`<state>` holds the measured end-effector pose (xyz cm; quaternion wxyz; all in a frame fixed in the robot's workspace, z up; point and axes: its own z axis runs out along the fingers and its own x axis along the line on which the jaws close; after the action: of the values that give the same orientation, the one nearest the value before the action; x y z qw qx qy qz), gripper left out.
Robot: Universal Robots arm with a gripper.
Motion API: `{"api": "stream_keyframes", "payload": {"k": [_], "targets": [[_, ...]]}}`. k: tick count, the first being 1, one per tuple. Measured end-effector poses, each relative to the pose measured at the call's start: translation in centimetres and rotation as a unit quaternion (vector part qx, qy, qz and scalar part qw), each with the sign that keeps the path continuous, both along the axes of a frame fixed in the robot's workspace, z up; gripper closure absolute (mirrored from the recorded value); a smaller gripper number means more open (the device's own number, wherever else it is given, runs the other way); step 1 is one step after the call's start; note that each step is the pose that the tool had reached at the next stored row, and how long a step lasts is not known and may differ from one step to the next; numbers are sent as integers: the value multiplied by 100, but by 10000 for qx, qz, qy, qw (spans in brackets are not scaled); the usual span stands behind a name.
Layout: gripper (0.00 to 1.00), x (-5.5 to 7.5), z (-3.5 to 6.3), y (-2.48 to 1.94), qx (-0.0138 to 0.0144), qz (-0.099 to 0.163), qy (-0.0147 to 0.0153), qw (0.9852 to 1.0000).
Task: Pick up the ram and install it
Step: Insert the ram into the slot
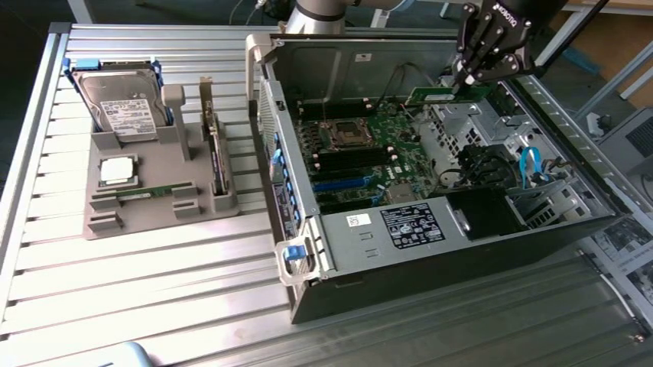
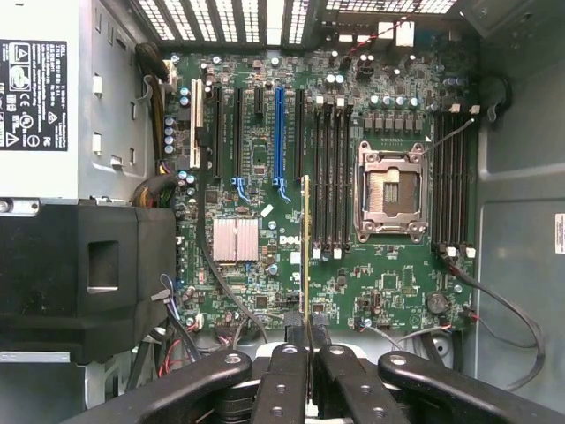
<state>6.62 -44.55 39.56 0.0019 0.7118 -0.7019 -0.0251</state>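
Observation:
My gripper [image 1: 466, 86] hangs over the far right part of the open computer case [image 1: 429, 252], shut on the ram [image 1: 433, 96], a thin green stick jutting toward the exterior view's left. In the wrist view the ram [image 2: 305, 238] appears edge-on, pinched between the black fingers [image 2: 284, 371] of the gripper [image 2: 306, 343]. It hovers above the green motherboard [image 2: 265, 150], beside a bank of long black memory slots [image 2: 328, 177]. A look-alike green stick [image 1: 153, 189] lies in the grey fixture [image 1: 153, 218] outside the case.
The fixture also carries a silver hard drive [image 1: 122, 107], a square processor chip [image 1: 118, 170] and an upright card [image 1: 214, 149]. Inside the case are the CPU socket [image 2: 388, 190], more slots [image 2: 450, 177], a heatsink [image 2: 236, 239], a black shroud [image 2: 88, 274] and loose cables [image 2: 503, 300].

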Motion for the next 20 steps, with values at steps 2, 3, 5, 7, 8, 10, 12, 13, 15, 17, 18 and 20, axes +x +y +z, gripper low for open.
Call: {"api": "stream_keyframes", "payload": {"k": [2, 3, 5, 7, 8, 10, 12, 13, 15, 17, 18, 20], "targets": [[88, 0, -4, 0, 0, 0, 0, 10000], [88, 0, -5, 0, 0, 0, 0, 10000], [88, 0, -8, 0, 0, 0, 0, 10000], [88, 0, -12, 0, 0, 0, 0, 10000], [88, 0, -13, 0, 0, 0, 0, 10000], [88, 0, -18, 0, 0, 0, 0, 10000], [88, 0, -23, 0, 0, 0, 0, 10000], [88, 0, -25, 0, 0, 0, 0, 10000], [88, 0, -30, 0, 0, 0, 0, 10000], [88, 0, -34, 0, 0, 0, 0, 10000], [88, 0, -36, 0, 0, 0, 0, 10000], [88, 0, -40, 0, 0, 0, 0, 10000]]}}
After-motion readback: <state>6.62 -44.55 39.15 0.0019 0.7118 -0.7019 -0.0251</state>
